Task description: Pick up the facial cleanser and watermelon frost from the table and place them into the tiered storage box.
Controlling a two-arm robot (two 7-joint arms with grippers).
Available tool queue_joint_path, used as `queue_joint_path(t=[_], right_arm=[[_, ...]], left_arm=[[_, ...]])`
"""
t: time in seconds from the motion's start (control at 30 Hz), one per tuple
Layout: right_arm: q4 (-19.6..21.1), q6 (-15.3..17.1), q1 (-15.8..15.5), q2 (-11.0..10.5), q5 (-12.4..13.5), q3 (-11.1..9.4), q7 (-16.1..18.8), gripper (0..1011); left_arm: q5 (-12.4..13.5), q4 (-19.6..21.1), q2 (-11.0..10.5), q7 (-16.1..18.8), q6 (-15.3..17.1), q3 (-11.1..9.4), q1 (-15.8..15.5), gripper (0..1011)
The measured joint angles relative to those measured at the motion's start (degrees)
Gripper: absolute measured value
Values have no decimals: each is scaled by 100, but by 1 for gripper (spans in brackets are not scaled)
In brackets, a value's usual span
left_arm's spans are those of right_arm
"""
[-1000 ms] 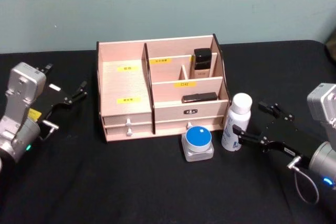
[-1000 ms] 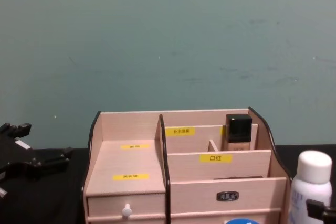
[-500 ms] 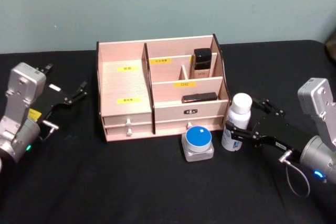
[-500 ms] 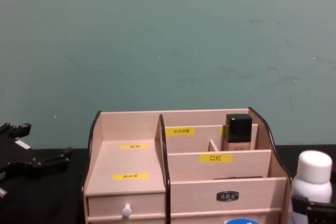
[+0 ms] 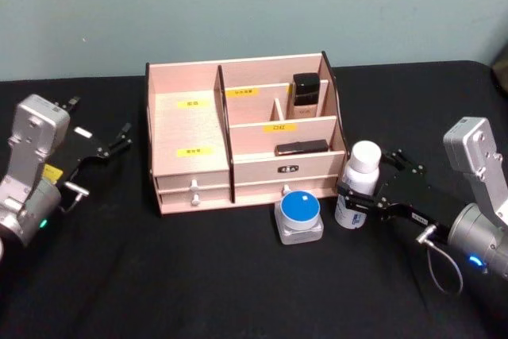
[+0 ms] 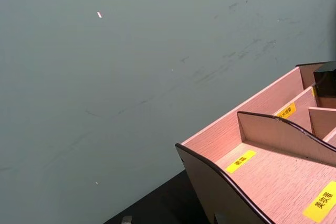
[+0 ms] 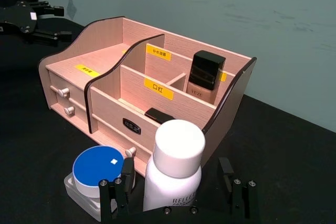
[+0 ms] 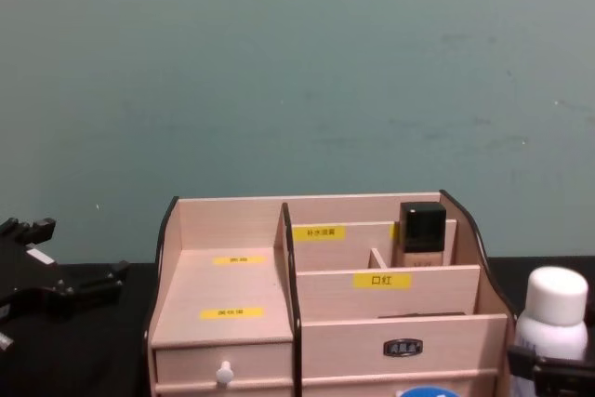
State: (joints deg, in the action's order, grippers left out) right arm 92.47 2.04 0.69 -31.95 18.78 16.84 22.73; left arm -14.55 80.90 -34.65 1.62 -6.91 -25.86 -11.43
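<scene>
Since a second ago the right gripper [image 5: 370, 180] has slid in over the black desk [image 5: 238, 291]. Its fingers are spread wide and now flank the white facial cleanser bottle [image 5: 364, 157] without clearly touching it. The bottle stands upright just beside the right end of the tiered storage box [image 5: 255, 169], with the blue-lidded jar [image 5: 300, 210] near it, in front of the drawers. The left gripper [image 5: 101, 136] hangs spread, well apart on the box's left.

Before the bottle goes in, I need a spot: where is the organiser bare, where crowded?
Bare: the tiered storage box's flat left shelf and the back slot beside the black-capped bottle. Crowded: the front right slot, holding a black case; right gripper straddles the white bottle.
</scene>
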Motion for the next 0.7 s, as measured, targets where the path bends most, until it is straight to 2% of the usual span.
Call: queue_joint_path(t=[0.2,0.33,0.43,0.5,0.67,0.7], right_arm=[[14,0,-10,-15,13,-3,-5,998],[20,0,-12,-20,20,-2,-7,926],[23,0,-14,-22,24,-3,-8,814],[24,0,-15,-23,26,-3,-8,786],[28,-1,-17,-26,29,-2,-10,616],[28,0,-17,-26,30,-2,-10,613]], left_arm=[[0,0,0,0,0,0,0,1010],[0,0,0,0,0,0,-1,1010],[0,0,0,0,0,0,0,1009],[0,0,0,0,0,0,0,1010],[0,0,0,0,0,0,-1,1009],[0,0,0,0,0,0,0,1010]])
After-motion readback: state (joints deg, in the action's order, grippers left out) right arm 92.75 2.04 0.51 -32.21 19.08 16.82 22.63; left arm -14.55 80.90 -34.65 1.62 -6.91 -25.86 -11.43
